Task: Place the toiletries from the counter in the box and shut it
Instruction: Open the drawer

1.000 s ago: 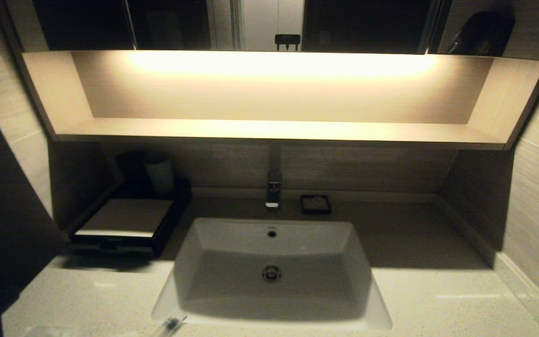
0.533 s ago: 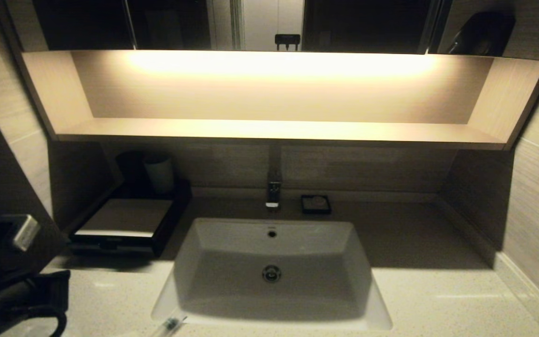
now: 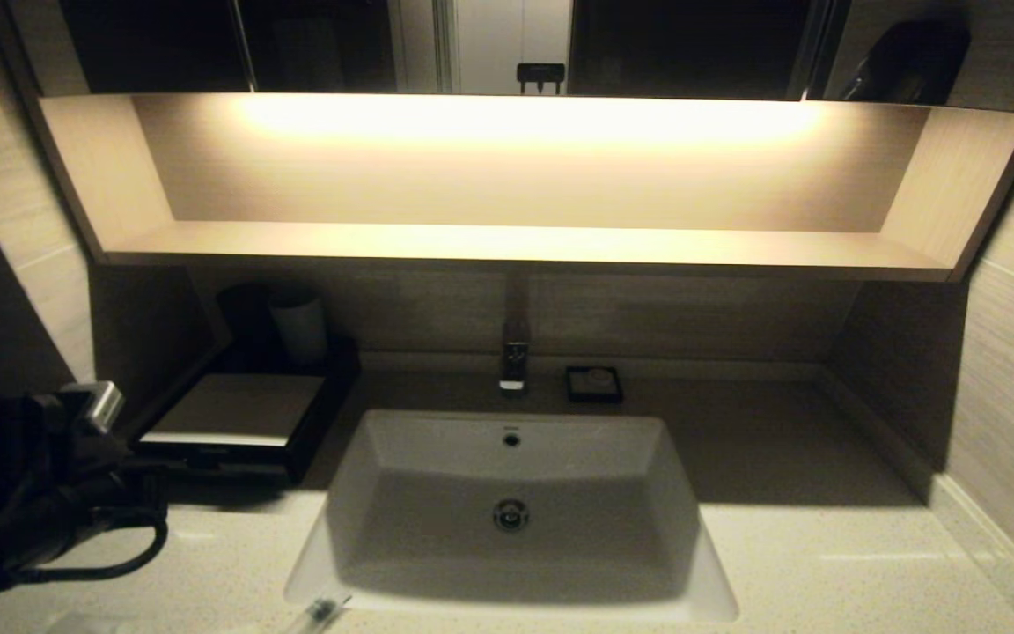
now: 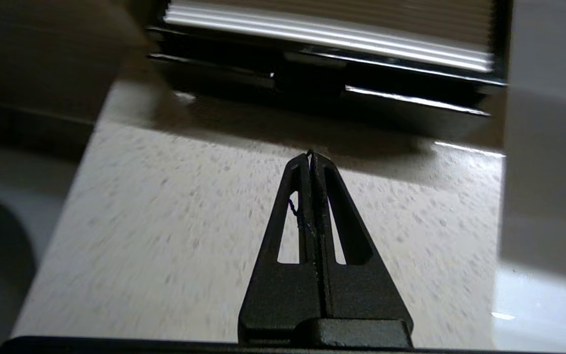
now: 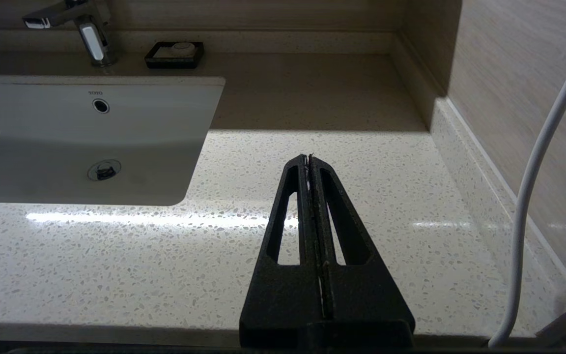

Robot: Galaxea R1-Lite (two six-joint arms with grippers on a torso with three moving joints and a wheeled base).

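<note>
From the head camera, the left arm (image 3: 40, 475) hangs over the counter (image 3: 824, 563) in front of the box (image 3: 238, 414), and one clear-wrapped toiletry (image 3: 318, 610) lies at the basin's (image 3: 511, 502) near rim. Seen from the left wrist, the left gripper (image 4: 311, 156) is pinched together and empty, its tip near the box's drawer (image 4: 312, 91). Over bare counter at the right wrist, the right gripper (image 5: 308, 158) is likewise clenched on nothing.

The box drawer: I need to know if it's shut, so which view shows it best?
The left wrist view: the box front is at its top, close up. The head view shows the box small and dark; the right wrist view misses it.
</note>
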